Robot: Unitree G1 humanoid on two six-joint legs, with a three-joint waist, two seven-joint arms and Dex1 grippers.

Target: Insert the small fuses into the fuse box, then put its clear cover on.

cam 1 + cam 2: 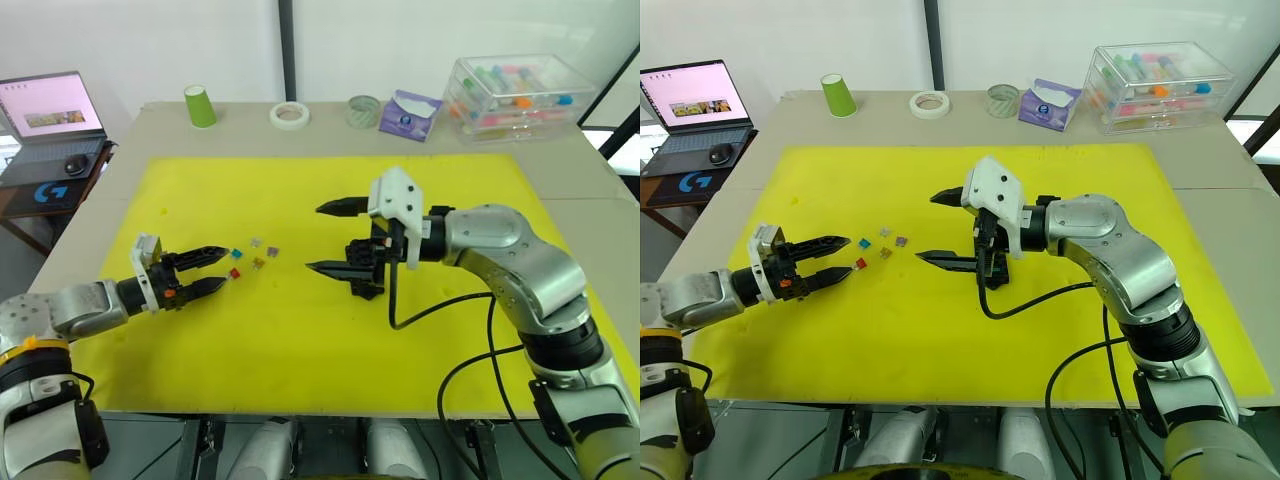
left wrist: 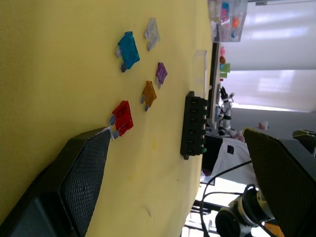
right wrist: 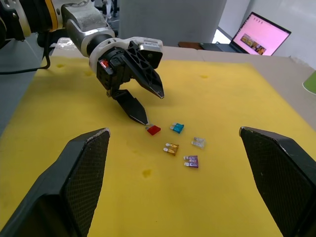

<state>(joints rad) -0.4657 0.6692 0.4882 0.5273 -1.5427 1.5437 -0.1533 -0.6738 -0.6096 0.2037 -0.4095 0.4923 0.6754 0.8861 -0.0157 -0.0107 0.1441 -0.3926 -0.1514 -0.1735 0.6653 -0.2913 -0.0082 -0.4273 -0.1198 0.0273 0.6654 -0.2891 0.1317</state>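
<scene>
Five small fuses lie loose on the yellow mat (image 1: 300, 340): teal (image 1: 237, 254), red (image 1: 234, 272), grey (image 1: 256, 242), purple (image 1: 272, 252) and brown (image 1: 258, 263). My left gripper (image 1: 222, 268) is open and low over the mat just left of them. One of its fingertips (image 3: 144, 120) sits right beside the red fuse (image 3: 153, 130). The black fuse box (image 2: 195, 126) lies to the right of the fuses, and the clear cover (image 2: 200, 69) lies just beyond it. My right gripper (image 1: 316, 237) is wide open and empty, hovering over the fuse box (image 1: 365, 265) and partly hiding it.
Along the table's far edge stand a green cup (image 1: 200, 105), two tape rolls (image 1: 289, 115) (image 1: 363, 110), a purple tissue pack (image 1: 408, 113) and a large clear storage box (image 1: 515, 92). A laptop (image 1: 50, 110) sits on a side table at the left. A black cable (image 1: 440, 305) hangs from my right arm.
</scene>
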